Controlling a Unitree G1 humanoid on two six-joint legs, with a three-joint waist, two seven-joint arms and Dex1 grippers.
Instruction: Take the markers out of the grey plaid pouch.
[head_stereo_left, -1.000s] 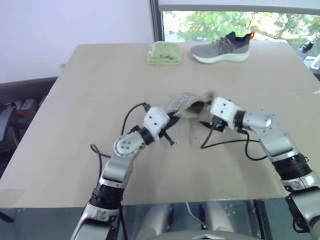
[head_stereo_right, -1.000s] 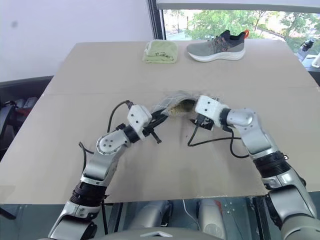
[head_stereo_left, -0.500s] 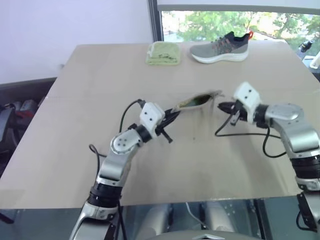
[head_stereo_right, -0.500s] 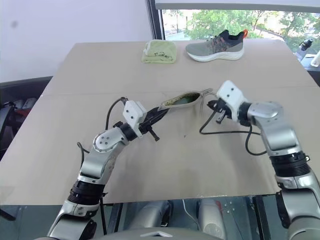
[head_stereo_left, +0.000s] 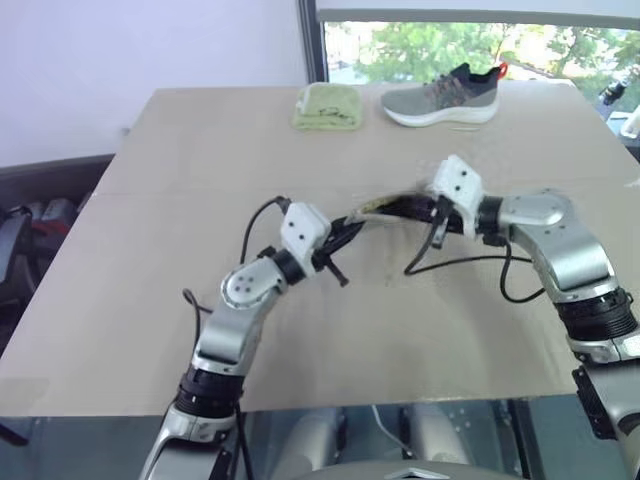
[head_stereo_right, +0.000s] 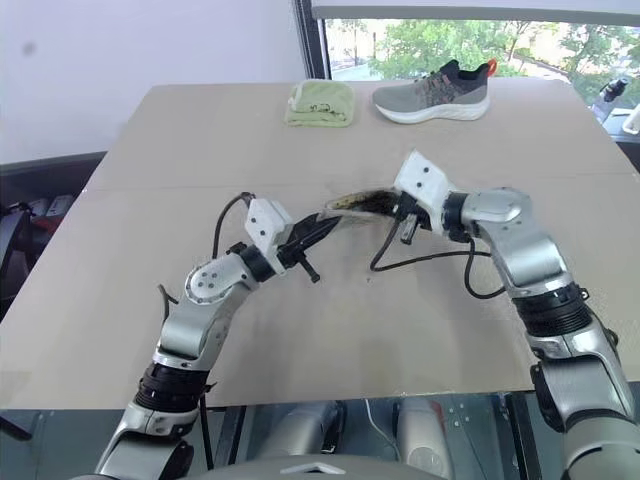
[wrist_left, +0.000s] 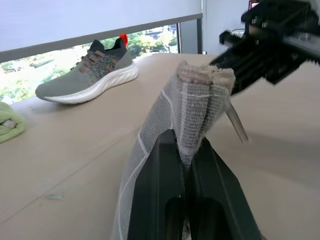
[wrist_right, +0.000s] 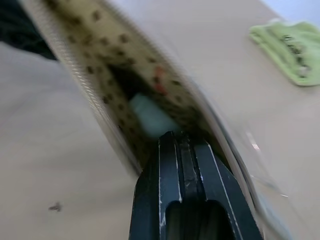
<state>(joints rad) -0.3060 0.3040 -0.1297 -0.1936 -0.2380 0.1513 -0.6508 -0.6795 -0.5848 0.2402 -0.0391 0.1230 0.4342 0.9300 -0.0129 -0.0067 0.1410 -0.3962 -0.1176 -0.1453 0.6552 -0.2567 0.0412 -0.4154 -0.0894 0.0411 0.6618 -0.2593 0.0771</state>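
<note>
My left gripper (head_stereo_left: 350, 222) is shut on one end of the grey plaid pouch (head_stereo_left: 388, 206) and holds it just above the table's middle. In the left wrist view the two fingers (wrist_left: 167, 165) pinch the gridded fabric (wrist_left: 165, 115). The pouch's mouth gapes toward my right gripper (head_stereo_right: 385, 206), which is shut with its tips at the opening. In the right wrist view the closed gripper (wrist_right: 177, 137) points into the tan dotted lining (wrist_right: 100, 65). The markers lie inside: a light green end (wrist_right: 150, 117) and a red one (wrist_right: 159, 86) just past the tips.
A grey shoe (head_stereo_left: 440, 97) and a folded yellow-green cloth (head_stereo_left: 327, 107) lie at the far edge of the tan table (head_stereo_left: 180, 170), before a window. A black cable (head_stereo_left: 455, 265) loops from the right wrist onto the tabletop.
The right gripper shut, pulled away to the right, then came back left to the pouch's mouth. The left gripper has kept its hold, and the pouch now hangs stretched out.
</note>
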